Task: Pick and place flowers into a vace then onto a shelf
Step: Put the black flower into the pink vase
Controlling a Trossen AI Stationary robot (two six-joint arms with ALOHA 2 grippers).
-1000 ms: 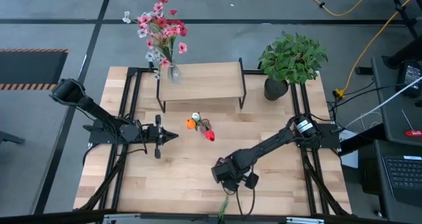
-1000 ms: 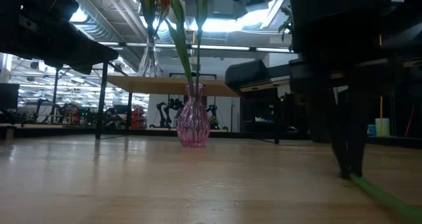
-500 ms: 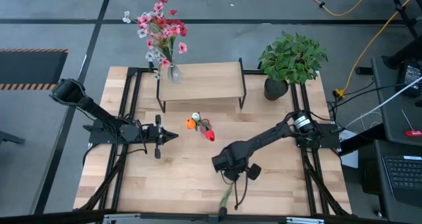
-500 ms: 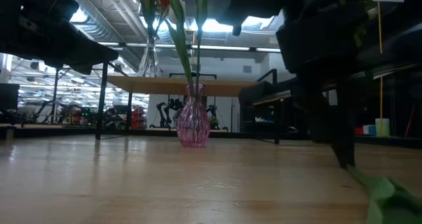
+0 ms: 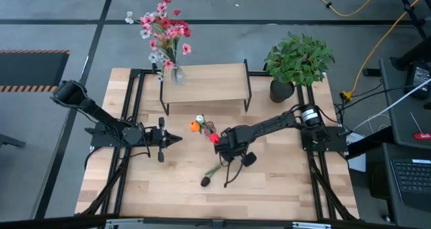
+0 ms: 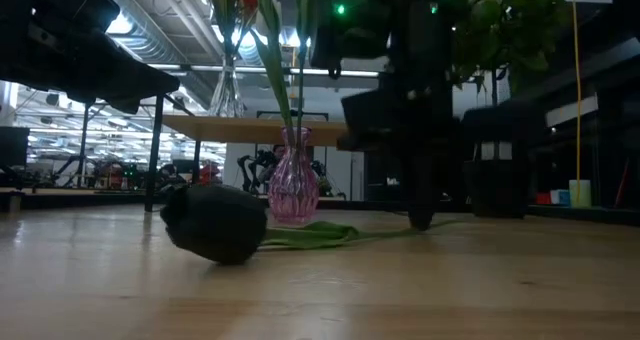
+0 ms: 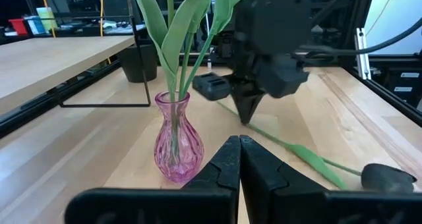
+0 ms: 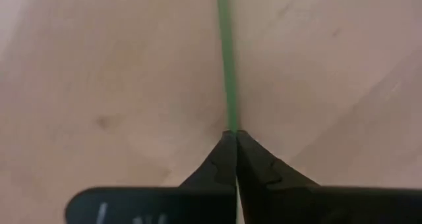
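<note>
A dark-bloomed flower lies on the table: its bloom [image 5: 205, 182] [image 6: 215, 223] rests on the wood and its green stem [image 5: 214, 170] [image 6: 340, 235] runs to my right gripper [image 5: 225, 155] [image 6: 420, 216], which is shut on the stem. A pink glass vase [image 5: 203, 131] [image 7: 175, 145] stands just beyond it, holding orange, white and red blooms. My left gripper [image 5: 178, 140] [image 7: 239, 148] waits shut, left of that vase. The shelf [image 5: 205, 82] carries a clear vase [image 5: 177, 75] of pink flowers. My right gripper pinches the thin green stem [image 8: 227, 118] between its two fingertips [image 8: 221, 151], at the end away from the bloom. The fingers come from above, pointing down. The rest of the stem and the bloom [image 6: 215, 223] lie on the table.
A bushy green plant in a black pot [image 5: 296, 64] stands at the table's far right corner. Black frame rails [image 5: 128, 121] run along the left and right sides. The shelf's thin black legs [image 5: 248, 97] stand behind the pink vase.
My right gripper has moved from the near edge toward the far side, up to the pink vase. It stayed shut on the stem. The flower slid along the table behind it; its dark bloom came in from over the near edge.
</note>
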